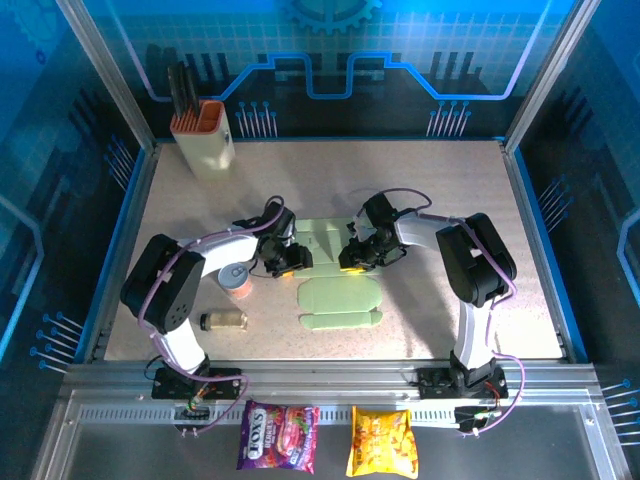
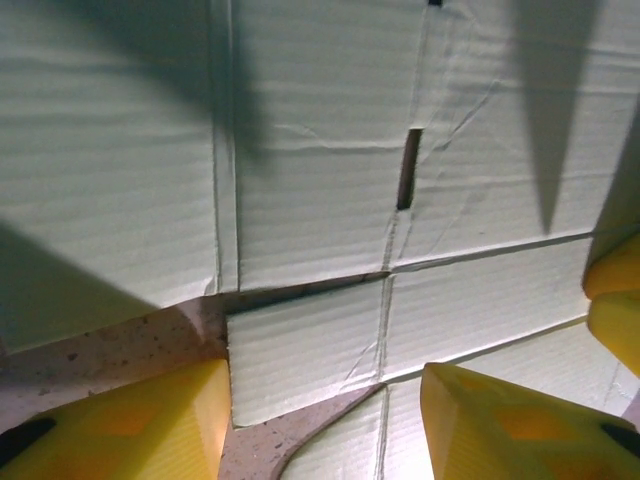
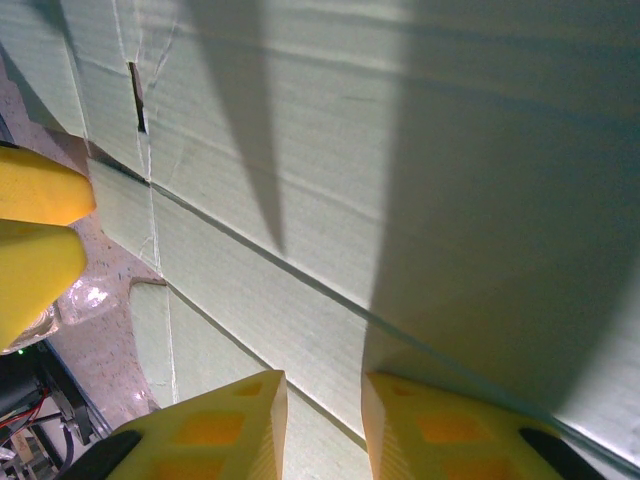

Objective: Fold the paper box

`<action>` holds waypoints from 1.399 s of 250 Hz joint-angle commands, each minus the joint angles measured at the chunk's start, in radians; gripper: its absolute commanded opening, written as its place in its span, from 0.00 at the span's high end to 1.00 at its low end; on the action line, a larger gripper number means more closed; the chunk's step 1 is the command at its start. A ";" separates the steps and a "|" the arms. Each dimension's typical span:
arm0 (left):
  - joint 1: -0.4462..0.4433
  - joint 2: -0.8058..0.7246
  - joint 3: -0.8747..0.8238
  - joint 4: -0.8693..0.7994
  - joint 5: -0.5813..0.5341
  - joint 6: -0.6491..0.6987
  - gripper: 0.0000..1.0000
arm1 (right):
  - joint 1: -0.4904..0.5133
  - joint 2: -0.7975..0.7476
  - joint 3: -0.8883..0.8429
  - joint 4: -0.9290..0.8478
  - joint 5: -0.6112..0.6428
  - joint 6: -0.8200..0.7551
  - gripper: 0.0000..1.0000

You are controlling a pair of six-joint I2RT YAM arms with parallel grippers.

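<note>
The paper box (image 1: pixel 335 300) lies as a flat, pale mint-green die-cut sheet in the middle of the table, with creases and a narrow slot (image 2: pixel 407 182). My left gripper (image 1: pixel 285 262) hovers at its upper left edge. In the left wrist view that gripper (image 2: pixel 322 380) is open, its yellow fingers (image 2: pixel 150 420) standing wide on either side of a small flap (image 2: pixel 300 345). My right gripper (image 1: pixel 358 258) is at the sheet's upper right. In the right wrist view it (image 3: pixel 322 385) is open by a narrow gap over a crease, beside a shadowed panel (image 3: pixel 500 200).
A cream holder with an orange rim (image 1: pixel 205 135) stands at the back left. A small round can (image 1: pixel 238 278) and a lying bottle (image 1: pixel 224 320) sit left of the sheet. Two snack packets (image 1: pixel 278 435) lie on the front rail.
</note>
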 commanded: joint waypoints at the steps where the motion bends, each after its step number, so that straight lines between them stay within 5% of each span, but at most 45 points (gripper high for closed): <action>1: -0.006 -0.066 -0.010 0.013 0.068 -0.034 0.46 | -0.002 0.018 -0.037 -0.029 0.055 -0.010 0.71; 83: -0.006 -0.129 -0.038 0.059 0.129 -0.075 0.45 | -0.001 0.012 -0.043 -0.028 0.058 -0.009 0.71; 163: -0.004 -0.050 -0.006 -0.016 0.005 -0.020 0.37 | -0.001 0.014 -0.046 -0.028 0.061 -0.014 0.71; 350: 0.000 0.010 -0.027 0.068 0.043 -0.041 0.44 | -0.002 0.012 -0.043 -0.038 0.067 -0.015 0.71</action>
